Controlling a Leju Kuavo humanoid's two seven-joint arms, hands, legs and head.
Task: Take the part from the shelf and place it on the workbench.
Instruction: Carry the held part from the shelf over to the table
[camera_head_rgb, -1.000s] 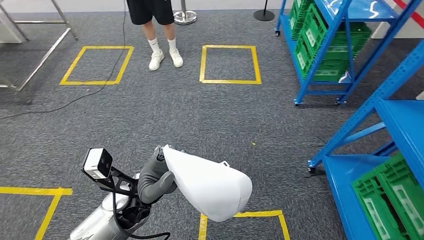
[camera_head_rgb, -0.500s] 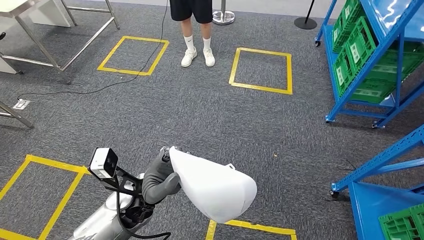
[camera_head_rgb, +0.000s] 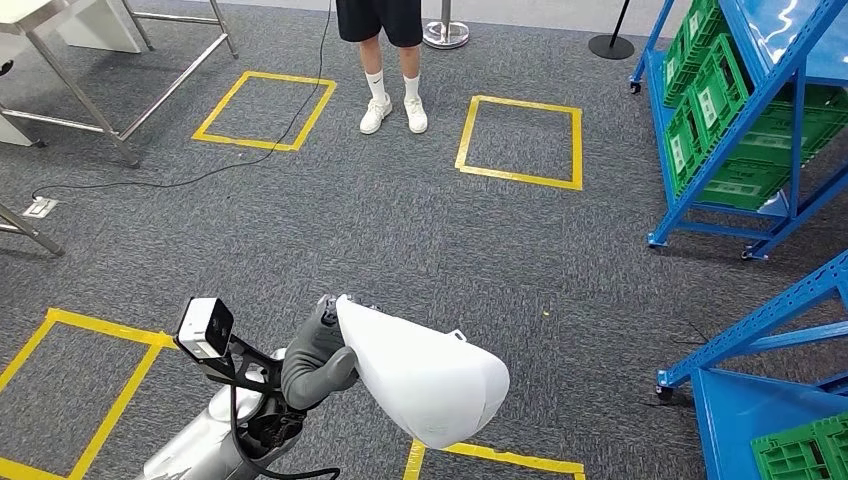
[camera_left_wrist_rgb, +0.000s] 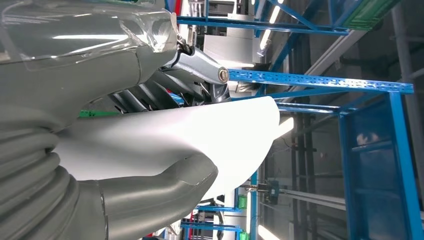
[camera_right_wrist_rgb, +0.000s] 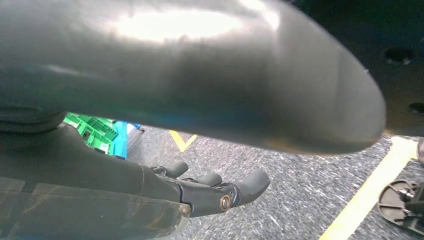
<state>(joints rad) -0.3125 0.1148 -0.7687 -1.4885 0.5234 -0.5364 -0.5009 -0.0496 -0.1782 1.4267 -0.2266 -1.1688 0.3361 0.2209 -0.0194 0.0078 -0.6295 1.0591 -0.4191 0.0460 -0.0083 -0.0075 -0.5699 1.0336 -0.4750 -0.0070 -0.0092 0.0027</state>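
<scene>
The white part (camera_head_rgb: 425, 375) hides most left hand (camera_head_rgb: 315, 360) fingers (camera_left_wrist_rgb: 150, 95).

White part (camera_head_rgb: 425, 383) in the grey left hand (camera_head_rgb: 315, 362); grey carpet (camera_head_rgb: 400, 240) with yellow tape squares (camera_head_rgb: 521, 143); blue shelving (camera_head_rgb: 790, 110); green crates (camera_head_rgb: 720, 110).

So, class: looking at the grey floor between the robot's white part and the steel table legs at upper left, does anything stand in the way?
Only a thin black cable trails across the carpet there; the left hand holds the white part.
</scene>
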